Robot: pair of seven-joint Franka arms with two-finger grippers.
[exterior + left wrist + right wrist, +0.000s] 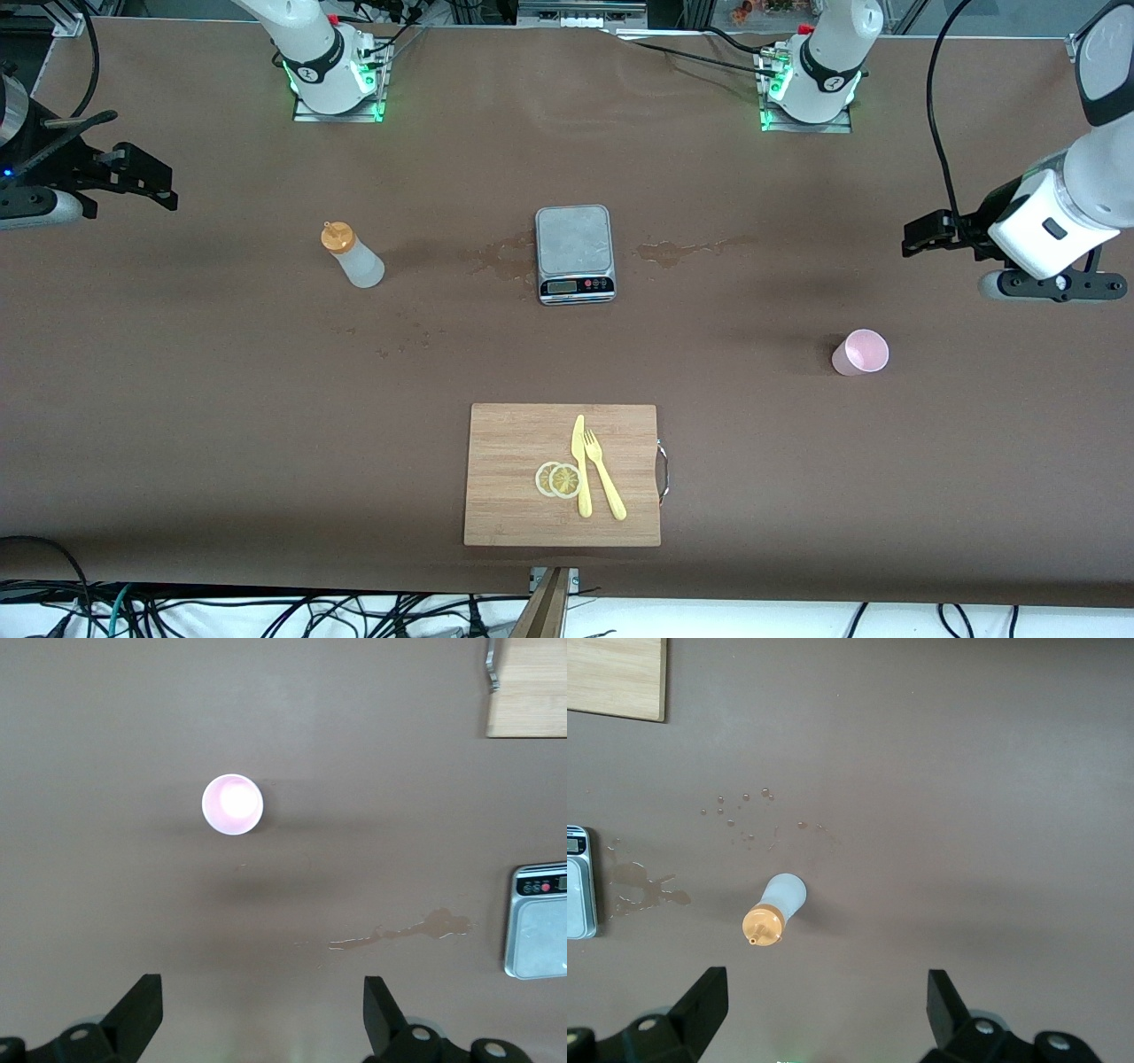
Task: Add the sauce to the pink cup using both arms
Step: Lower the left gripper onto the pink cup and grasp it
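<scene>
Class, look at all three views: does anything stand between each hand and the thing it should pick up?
Nothing visible does. The right hand, open, hangs over bare table near the sauce bottle. The left hand, open, hangs over bare table near the pink cup. The scale stands apart from both, mid-table.

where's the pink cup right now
The pink cup stands upright on the table toward the left arm's end, nearer the front camera than the scale, with the open left gripper above the table nearby.
</scene>
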